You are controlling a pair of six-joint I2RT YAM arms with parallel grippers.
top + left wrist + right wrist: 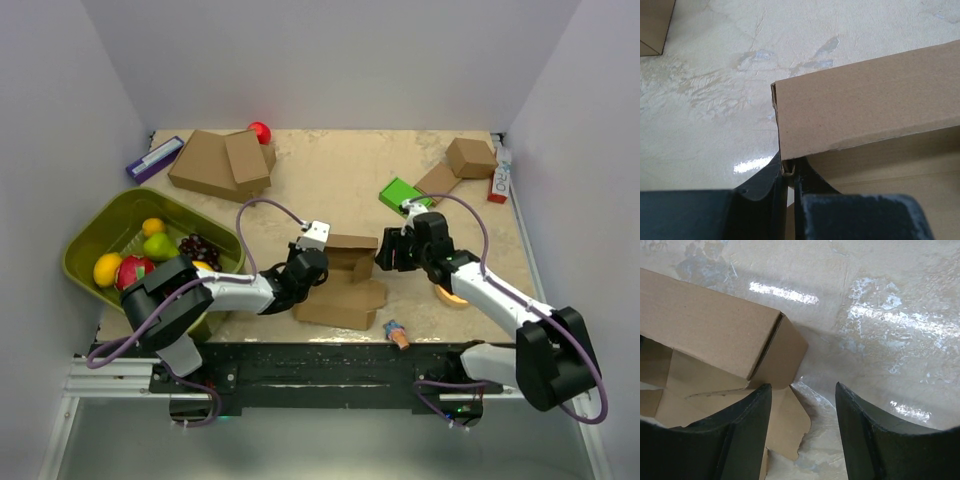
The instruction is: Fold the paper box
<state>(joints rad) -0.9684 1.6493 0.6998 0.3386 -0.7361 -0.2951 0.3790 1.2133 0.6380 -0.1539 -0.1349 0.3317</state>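
Observation:
The paper box (pixel 345 280) is a brown die-cut cardboard mailer, partly folded, lying between the arms near the table's front. One long wall stands up (pixel 865 105). My left gripper (pixel 305 262) is shut on the left end of that raised wall; in the left wrist view its fingertips (pixel 789 172) pinch the cardboard edge. My right gripper (pixel 392 250) is open at the box's right end. In the right wrist view the gripper (pixel 802 405) hovers over the wall's end flap (pixel 785 357) and a flat side flap (pixel 785 427), holding nothing.
A green bin (pixel 105 225) of fruit stands at the left. Stacked larger brown boxes (pixel 215 165) and a red ball (pixel 259 131) lie at the back left. A small brown box (pixel 470 157), a green card (pixel 402 194) and a small figure (pixel 397 333) lie to the right.

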